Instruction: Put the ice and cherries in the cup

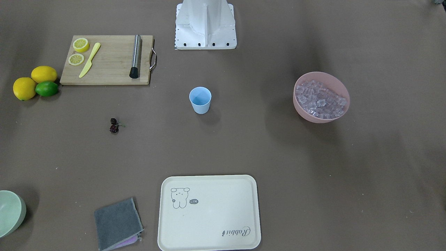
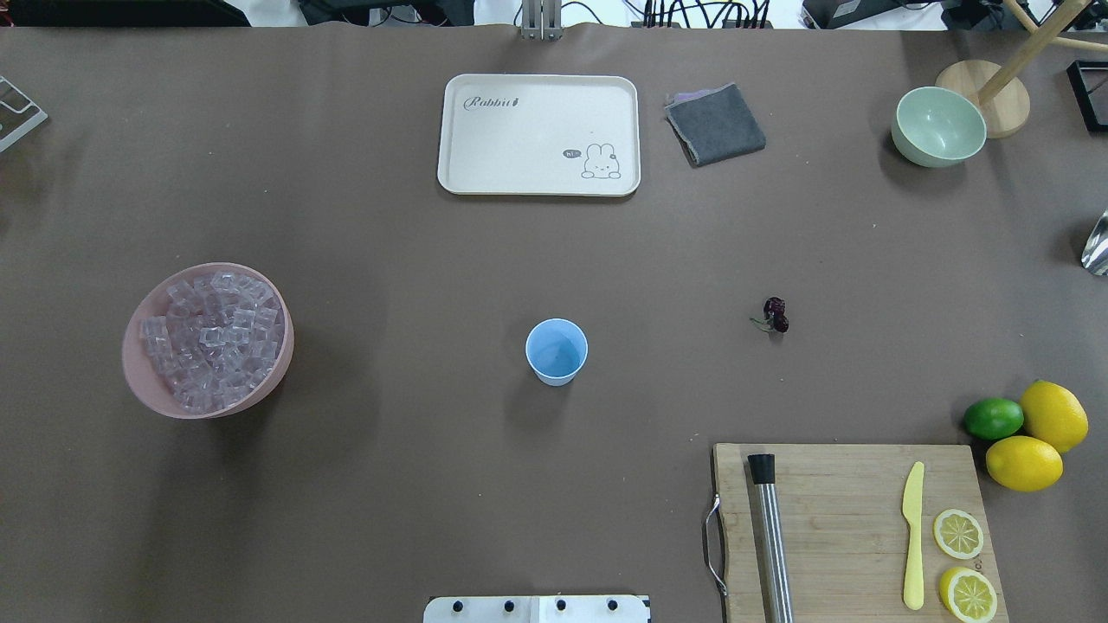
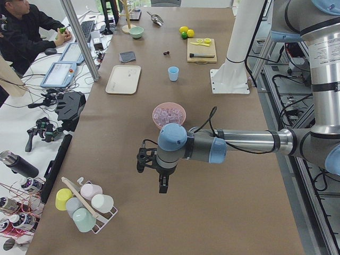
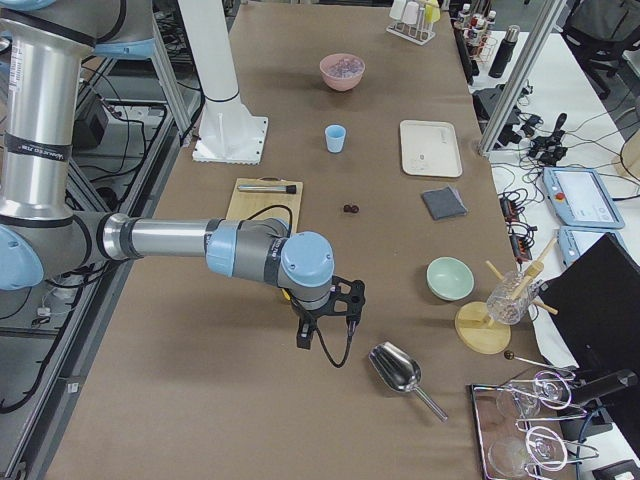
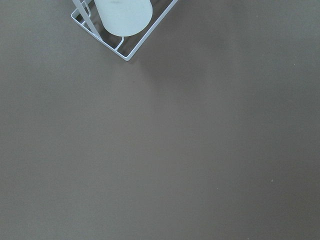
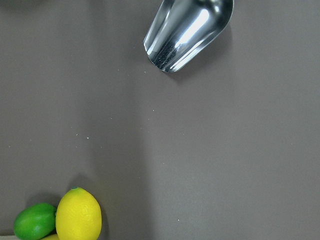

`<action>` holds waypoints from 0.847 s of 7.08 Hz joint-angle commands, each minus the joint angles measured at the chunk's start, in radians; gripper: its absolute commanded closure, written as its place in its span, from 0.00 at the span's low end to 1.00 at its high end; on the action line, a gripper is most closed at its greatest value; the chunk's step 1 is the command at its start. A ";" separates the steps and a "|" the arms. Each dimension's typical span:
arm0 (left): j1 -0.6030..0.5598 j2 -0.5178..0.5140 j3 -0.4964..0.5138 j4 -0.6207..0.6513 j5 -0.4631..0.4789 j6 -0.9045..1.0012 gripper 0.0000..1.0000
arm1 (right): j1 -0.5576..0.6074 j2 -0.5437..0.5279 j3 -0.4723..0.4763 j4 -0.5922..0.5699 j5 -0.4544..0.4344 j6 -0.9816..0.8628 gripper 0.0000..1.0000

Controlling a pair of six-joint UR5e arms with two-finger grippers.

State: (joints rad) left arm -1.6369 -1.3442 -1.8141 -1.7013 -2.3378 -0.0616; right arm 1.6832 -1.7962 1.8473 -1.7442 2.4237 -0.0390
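Two cherries [image 2: 775, 315] lie right of the seemingly empty cup [image 2: 556, 350]. Neither the left pincer [image 3: 162, 184] nor right pincer [image 4: 304, 337] is clenched.

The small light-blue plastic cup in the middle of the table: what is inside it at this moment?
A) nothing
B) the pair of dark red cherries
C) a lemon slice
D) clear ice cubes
A: the overhead view looks down into the light-blue plastic cup and shows only its bare blue bottom. The clear ice cubes fill the pink bowl, and the dark red cherries lie on the brown table.
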 commanded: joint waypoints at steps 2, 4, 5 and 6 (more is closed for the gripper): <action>0.005 -0.004 -0.078 -0.052 -0.011 0.002 0.03 | 0.001 0.001 0.007 0.000 0.000 0.001 0.00; 0.034 -0.041 -0.114 -0.177 -0.075 -0.006 0.03 | 0.001 0.001 0.009 0.000 0.000 0.002 0.00; 0.081 -0.047 -0.103 -0.328 -0.060 -0.006 0.03 | 0.001 0.001 0.012 0.000 0.002 0.002 0.00; 0.110 -0.047 -0.065 -0.375 -0.064 -0.051 0.03 | 0.001 0.001 0.015 0.000 0.011 0.002 0.00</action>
State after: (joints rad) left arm -1.5661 -1.3864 -1.9079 -1.9785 -2.4005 -0.0778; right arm 1.6843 -1.7948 1.8586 -1.7441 2.4268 -0.0369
